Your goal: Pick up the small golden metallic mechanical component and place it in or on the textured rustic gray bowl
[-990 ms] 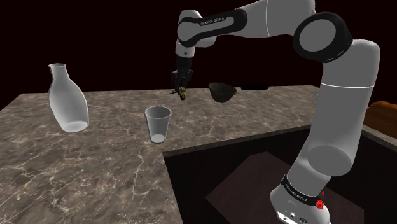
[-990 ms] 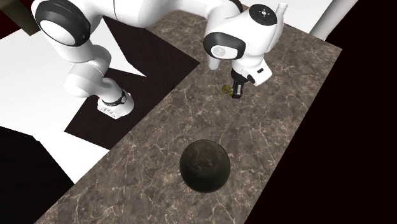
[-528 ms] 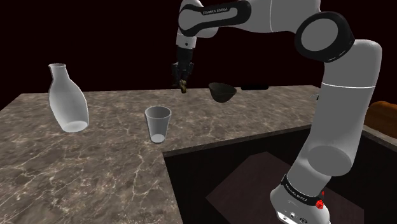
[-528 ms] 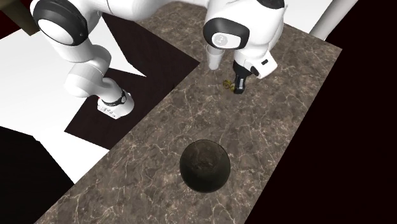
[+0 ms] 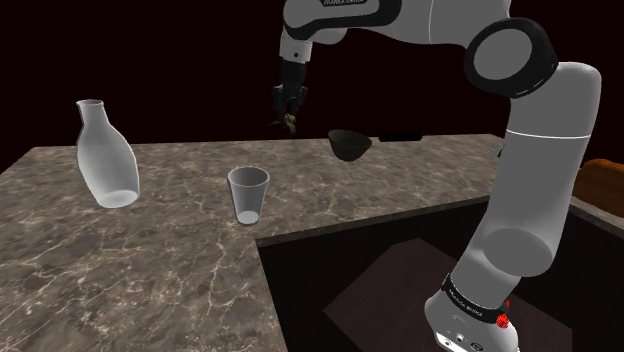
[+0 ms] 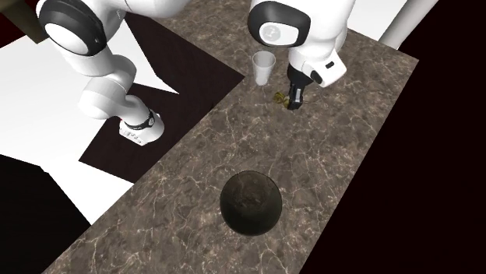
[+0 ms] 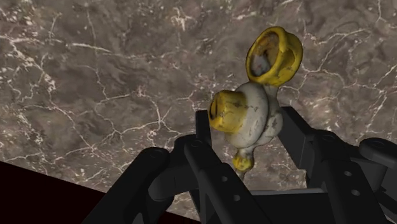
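My black gripper (image 7: 245,130) is shut on the small golden component (image 7: 251,108), a yellow and grey fitting with a round cap, held clear above the marble counter. In the shoulder view the gripper (image 5: 289,112) hangs with the component (image 5: 290,123) above the counter's far edge, to the left of the dark bowl (image 5: 349,145). From the second exterior view the gripper (image 6: 293,100) and the component (image 6: 281,97) are high over the counter, well away from the dark rough bowl (image 6: 251,201) near the front.
A clear cup (image 5: 248,194) stands mid-counter and a clear carafe (image 5: 103,157) at the shoulder view's left. The marble counter (image 5: 150,250) ends at a dark recess holding the arm's stand (image 5: 470,325). The cup (image 6: 264,68) is beside the arm.
The gripper has risen straight up with the golden component in it, from just above the counter to well above it. Bowl, cup and carafe have not moved.
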Robot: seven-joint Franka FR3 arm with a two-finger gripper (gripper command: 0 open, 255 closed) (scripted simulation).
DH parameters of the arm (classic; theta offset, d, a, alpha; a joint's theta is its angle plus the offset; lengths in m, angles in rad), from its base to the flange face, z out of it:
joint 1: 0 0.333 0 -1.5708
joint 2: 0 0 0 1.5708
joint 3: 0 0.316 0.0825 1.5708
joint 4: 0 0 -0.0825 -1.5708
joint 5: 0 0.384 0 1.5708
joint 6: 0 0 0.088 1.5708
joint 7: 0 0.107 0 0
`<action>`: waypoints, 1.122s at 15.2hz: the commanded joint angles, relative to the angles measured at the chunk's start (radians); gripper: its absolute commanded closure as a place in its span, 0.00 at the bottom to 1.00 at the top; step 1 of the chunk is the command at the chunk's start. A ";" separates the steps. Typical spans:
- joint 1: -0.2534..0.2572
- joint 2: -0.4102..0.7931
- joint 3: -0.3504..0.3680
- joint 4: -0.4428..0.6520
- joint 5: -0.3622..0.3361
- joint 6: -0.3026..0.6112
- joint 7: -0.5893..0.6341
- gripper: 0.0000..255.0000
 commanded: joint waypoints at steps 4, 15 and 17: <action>-0.061 -0.051 -0.038 -0.058 0.011 0.003 -0.099 1.00; -0.204 -0.090 -0.140 -0.090 0.028 -0.015 -0.346 1.00; -0.230 -0.084 -0.159 -0.079 0.031 -0.023 -0.391 1.00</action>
